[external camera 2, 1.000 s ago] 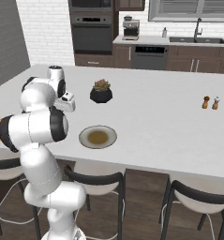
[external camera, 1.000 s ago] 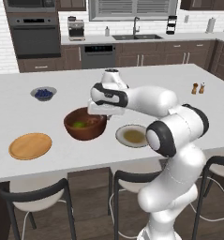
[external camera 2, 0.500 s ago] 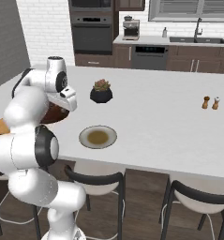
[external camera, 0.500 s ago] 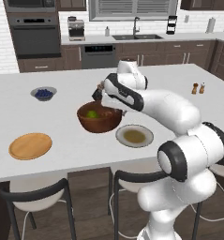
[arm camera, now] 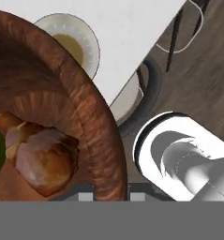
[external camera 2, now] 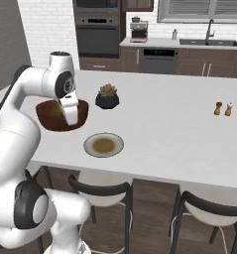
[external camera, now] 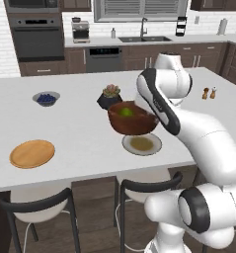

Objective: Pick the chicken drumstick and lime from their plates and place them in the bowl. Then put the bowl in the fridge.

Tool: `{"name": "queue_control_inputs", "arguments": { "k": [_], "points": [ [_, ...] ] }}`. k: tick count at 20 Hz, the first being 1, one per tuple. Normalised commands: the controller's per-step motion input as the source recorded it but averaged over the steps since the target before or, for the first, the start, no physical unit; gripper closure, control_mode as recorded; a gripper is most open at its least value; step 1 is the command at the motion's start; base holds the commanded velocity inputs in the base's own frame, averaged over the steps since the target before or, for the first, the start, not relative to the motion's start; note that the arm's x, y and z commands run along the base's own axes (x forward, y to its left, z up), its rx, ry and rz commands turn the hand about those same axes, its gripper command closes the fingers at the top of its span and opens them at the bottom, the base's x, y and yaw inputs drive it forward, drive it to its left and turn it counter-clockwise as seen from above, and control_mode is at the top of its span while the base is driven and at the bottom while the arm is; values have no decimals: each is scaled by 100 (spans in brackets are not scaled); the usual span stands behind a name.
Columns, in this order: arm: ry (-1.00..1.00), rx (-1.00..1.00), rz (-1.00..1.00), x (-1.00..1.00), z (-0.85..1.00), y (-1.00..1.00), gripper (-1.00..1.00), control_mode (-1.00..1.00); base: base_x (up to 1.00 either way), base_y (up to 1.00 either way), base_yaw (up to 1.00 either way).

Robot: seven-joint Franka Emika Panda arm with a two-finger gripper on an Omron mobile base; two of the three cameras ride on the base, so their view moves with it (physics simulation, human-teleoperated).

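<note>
The reddish-brown wooden bowl (external camera: 132,122) hangs tilted well above the counter, over the far edge of the pale grey plate (external camera: 141,144). Inside it lie the green lime (external camera: 126,112) and the brown chicken drumstick (arm camera: 43,159). My gripper (external camera 2: 70,115) is shut on the bowl's rim (arm camera: 101,136); in the hand view the gripper (arm camera: 111,193) sits at that rim. The bowl (external camera 2: 53,116) shows left of the hand in the right base view. The orange wooden plate (external camera: 32,153) lies bare at the counter's front left. The fridge is out of view.
A black succulent pot (external camera: 109,98) stands just behind the bowl. A small berry bowl (external camera: 46,98) sits at the far left, and salt and pepper shakers (external camera: 209,93) at the far right. Dark stools (external camera: 139,188) line the counter's near edge.
The bowl, held by my gripper, has risen off the counter and travelled right, from between the two plates to over the pale grey plate. The arm swung right with it.
</note>
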Motion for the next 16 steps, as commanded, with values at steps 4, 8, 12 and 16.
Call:
{"name": "queue_control_inputs", "arguments": {
  "k": [4,8,12,16],
  "points": [
    [0,0,-63,-100,35,-21,100,-100,0,0,0],
    [0,1,-49,-87,44,-41,100,-100,0,0,0],
    [0,0,-13,-70,42,-13,100,-100,0,0,0],
    [-1,0,0,-65,42,5,100,-100,0,0,0]
  ]
}}
